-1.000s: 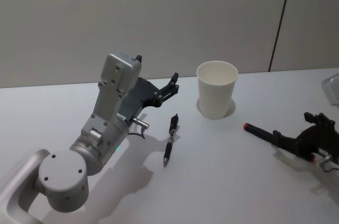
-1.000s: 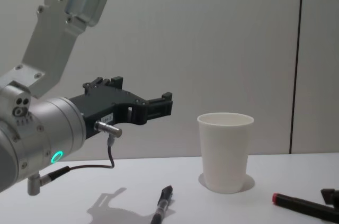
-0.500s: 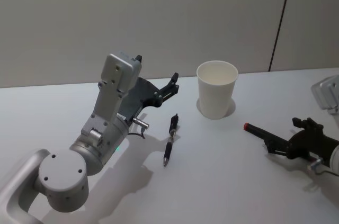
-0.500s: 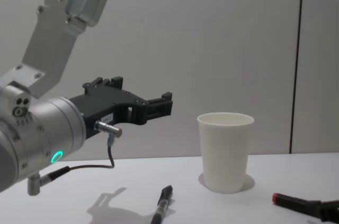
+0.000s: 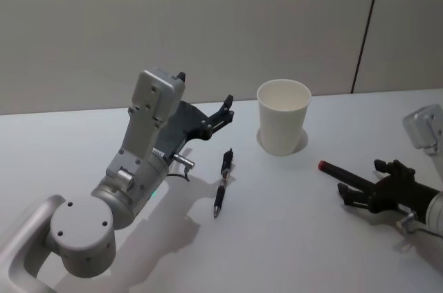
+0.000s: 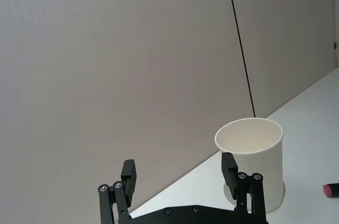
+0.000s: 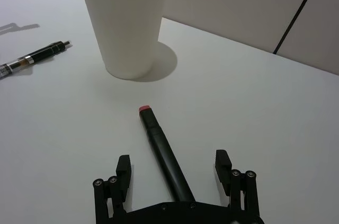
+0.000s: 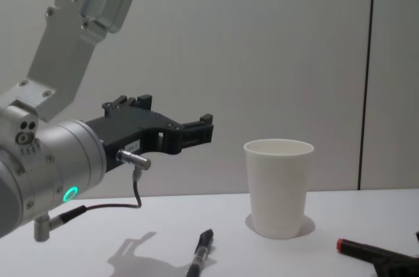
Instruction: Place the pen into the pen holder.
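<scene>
White paper makes up the pen holder [image 5: 284, 117], a tapered cup standing upright with its mouth open upward, toward the far side of the pale surface [image 5: 277, 244]. To its right and nearer the robot, the red-tipped pen [image 7: 161, 150] lies flat on the surface. It is a black barrel whose long axis runs slantwise: the red end points toward the foot of the cup and stops short of it, while the other end runs back toward the right arm. The right claw [image 5: 360, 181] is low over that rear stretch of the barrel. It is released, with its two fingers spread well apart, one on either side of the pen, and neither touching it. A second pen [image 5: 222, 182], black with a clear section, lies flat to the left of the cup. Its long axis runs roughly from far to near, with the fine tip toward the robot and leaning slightly leftward. The left claw [image 5: 225, 109] is raised above the surface, to the left of this second pen, and aims toward the cup. Its fingers are parted and empty. In the chest view it hangs clear of the surface, about level with the cup's rim. Nothing stands inside the cup as far as the left wrist view shows its inner wall.
</scene>
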Motion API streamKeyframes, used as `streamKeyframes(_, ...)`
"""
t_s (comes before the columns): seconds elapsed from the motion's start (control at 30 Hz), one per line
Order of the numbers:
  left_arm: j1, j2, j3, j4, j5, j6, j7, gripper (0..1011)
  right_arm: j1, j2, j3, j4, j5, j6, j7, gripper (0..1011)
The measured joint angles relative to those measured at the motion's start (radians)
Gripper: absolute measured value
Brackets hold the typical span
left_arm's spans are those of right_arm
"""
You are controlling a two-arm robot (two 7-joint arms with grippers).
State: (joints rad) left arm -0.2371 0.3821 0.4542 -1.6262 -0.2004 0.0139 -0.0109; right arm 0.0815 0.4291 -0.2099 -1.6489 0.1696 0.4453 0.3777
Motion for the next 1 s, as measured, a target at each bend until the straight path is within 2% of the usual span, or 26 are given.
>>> streamKeyframes(0.47, 0.000, 0.000, 0.000, 0.000, 0.000, 0.000, 0.000, 1001, -0.010, 0.002, 0.002, 0.029, 0.027, -0.022, -0.001, 1001)
streamKeyframes(1.0, 0.000, 0.000, 0.000, 0.000, 0.000, 0.000, 0.000, 1001, -0.012, 0.001, 0.001, 0.049, 0.033, -0.033, -0.003, 1000)
